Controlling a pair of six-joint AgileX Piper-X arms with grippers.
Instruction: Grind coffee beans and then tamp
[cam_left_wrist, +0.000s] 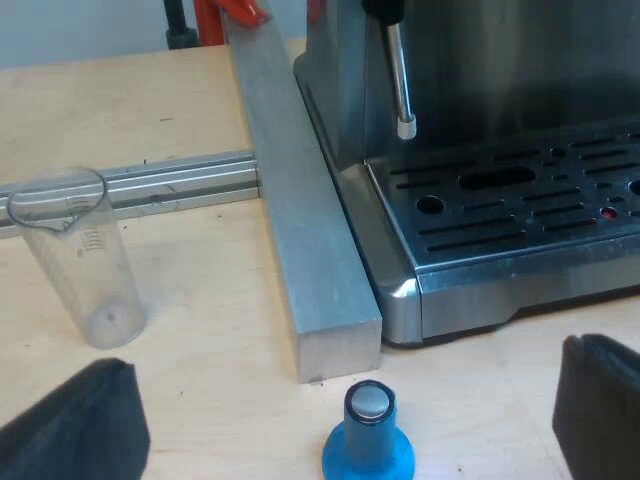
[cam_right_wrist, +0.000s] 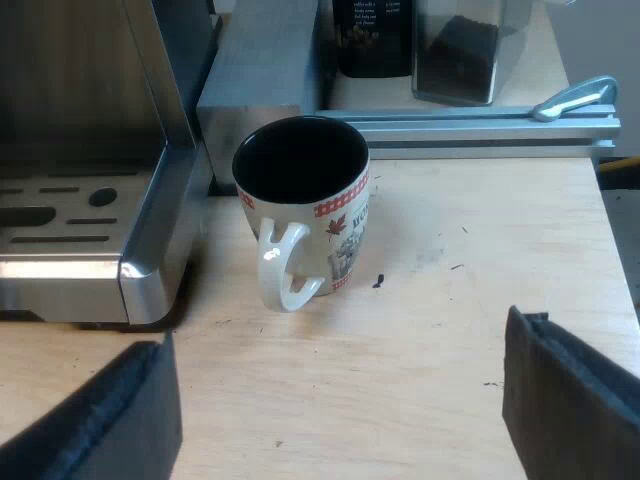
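Note:
A blue tamper (cam_left_wrist: 368, 445) with a silver top stands on the wooden table between the two spread black fingers (cam_left_wrist: 85, 425) of my left gripper (cam_left_wrist: 345, 420), which is open and holds nothing. Beyond it is the espresso machine's drip tray (cam_left_wrist: 520, 215) with a steam wand (cam_left_wrist: 400, 75) above. A clear measuring glass (cam_left_wrist: 80, 260) stands upright on the table near an aluminium rail. My right gripper (cam_right_wrist: 340, 410) is open over bare table. A white mug (cam_right_wrist: 303, 210) with a dark inside stands past it, beside the machine's corner (cam_right_wrist: 150, 270).
A thick aluminium bar (cam_left_wrist: 300, 230) lies along the machine's side, with a slotted rail (cam_left_wrist: 170, 185) crossing it. Another rail (cam_right_wrist: 470, 130) runs behind the mug, with a metal block (cam_right_wrist: 255, 70), dark containers (cam_right_wrist: 455, 45) and a metal lever (cam_right_wrist: 575, 97) near it.

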